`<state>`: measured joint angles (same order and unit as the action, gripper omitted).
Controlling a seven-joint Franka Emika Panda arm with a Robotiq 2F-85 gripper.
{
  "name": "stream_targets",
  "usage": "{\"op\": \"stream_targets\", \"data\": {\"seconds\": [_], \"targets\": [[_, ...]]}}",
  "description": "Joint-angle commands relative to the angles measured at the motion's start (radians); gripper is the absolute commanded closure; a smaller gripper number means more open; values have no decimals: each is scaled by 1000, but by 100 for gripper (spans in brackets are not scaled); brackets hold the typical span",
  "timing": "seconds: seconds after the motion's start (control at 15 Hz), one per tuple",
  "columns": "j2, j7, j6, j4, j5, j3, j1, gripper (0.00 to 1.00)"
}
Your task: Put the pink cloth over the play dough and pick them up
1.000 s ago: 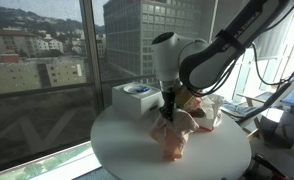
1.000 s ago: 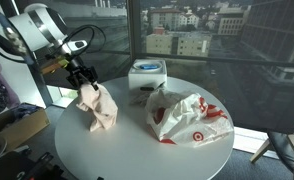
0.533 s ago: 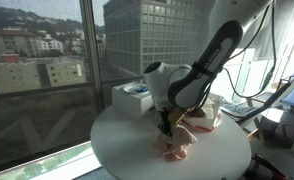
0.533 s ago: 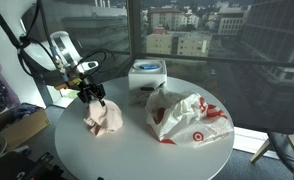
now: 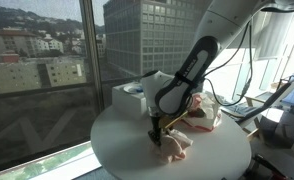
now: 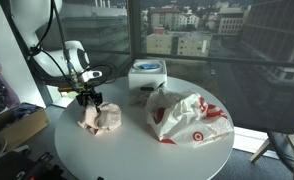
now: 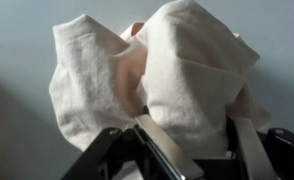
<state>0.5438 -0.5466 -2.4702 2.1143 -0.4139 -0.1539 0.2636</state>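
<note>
Pincer (image 6: 87, 98) clamped on pink cloth (image 6: 102, 119), 9 o'clock on surface (image 6: 137, 152); play dough not visible. Risk: grip catches fabric only, dough stays behind at lift.

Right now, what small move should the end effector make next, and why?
Probably open slightly and press lower to gather the whole bundle. The pink cloth lies heaped on the round table, and the end effector sits on it with cloth bunched between its fingers. No play dough shows, so a deeper grasp seems needed before lifting.
</note>
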Motion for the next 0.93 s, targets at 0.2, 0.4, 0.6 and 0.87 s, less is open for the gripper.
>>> {"op": "stream_targets", "data": {"seconds": [0.2,0.4,0.6,0.87], "targets": [[-80,158,24,-3,164,58,20,0],[-213,141,93,36,179,70,20,0],[-334,124,189,50,180,60,16,0],[-453,127,303,66,217,21,1,0]]}}
